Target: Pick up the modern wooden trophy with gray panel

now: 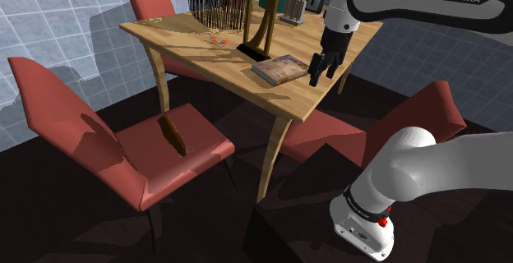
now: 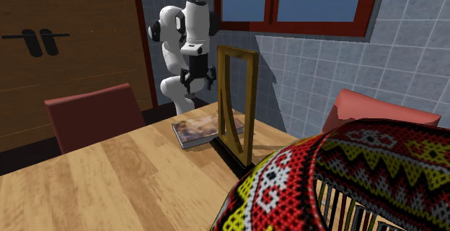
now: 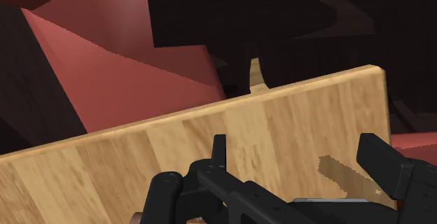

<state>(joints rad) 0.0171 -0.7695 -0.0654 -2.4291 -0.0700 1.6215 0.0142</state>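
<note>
Over the near corner of the wooden table [image 1: 189, 48] hangs the black gripper [image 1: 322, 71], pointing down, fingers spread and nothing between them. That's a hand set up to receive, not one carrying anything. From the wrist view it looks past its own fingertips at bare tabletop and the table's edge, with red chair upholstery below.

And the prize? The trophy [image 1: 247, 23], a tall, slim wooden frame, stands upright on a dark base further in on the table. It is just beyond the book [image 1: 284, 68], which lies flat between it and the gripper. The second exterior view shows the lineup neatly: frame in front, book behind it, gripper above the far edge.

So this looks like an approach not yet closed. The hand would likely need to clear the book before reaching those narrow posts, and a tall frame like that could tip under a clumsy nudge.
</note>
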